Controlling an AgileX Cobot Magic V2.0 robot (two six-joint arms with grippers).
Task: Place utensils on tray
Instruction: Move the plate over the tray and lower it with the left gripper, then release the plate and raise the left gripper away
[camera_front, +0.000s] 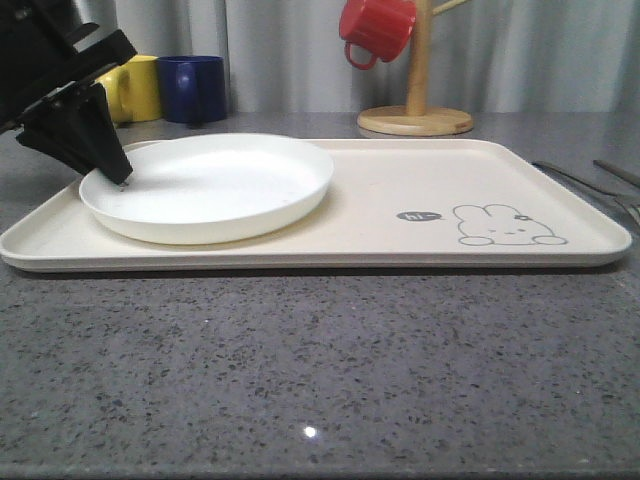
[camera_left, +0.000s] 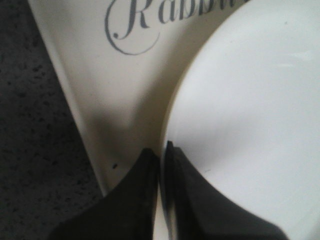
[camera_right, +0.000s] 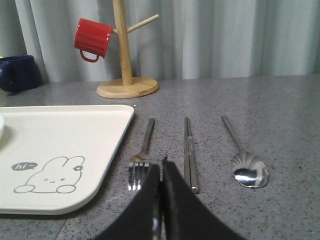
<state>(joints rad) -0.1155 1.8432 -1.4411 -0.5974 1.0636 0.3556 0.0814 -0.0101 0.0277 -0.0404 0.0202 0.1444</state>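
A matte cream tray (camera_front: 400, 215) with rounded corners and a low rim lies on the speckled grey stone counter (camera_front: 300, 380). At its left end sits a smooth round white plate (camera_front: 210, 185), empty. The left gripper (camera_front: 122, 180), at the frame's upper left, has its black fingers pressed together at the plate's rim. Right of the tray, on bare counter, lie a slim steel fork (camera_right: 141, 155), a flat bar (camera_right: 189, 152) and a spoon (camera_right: 245, 160), parallel and apart. The right gripper (camera_right: 161, 167), tips together and holding nothing, is held in the air short of the utensils.
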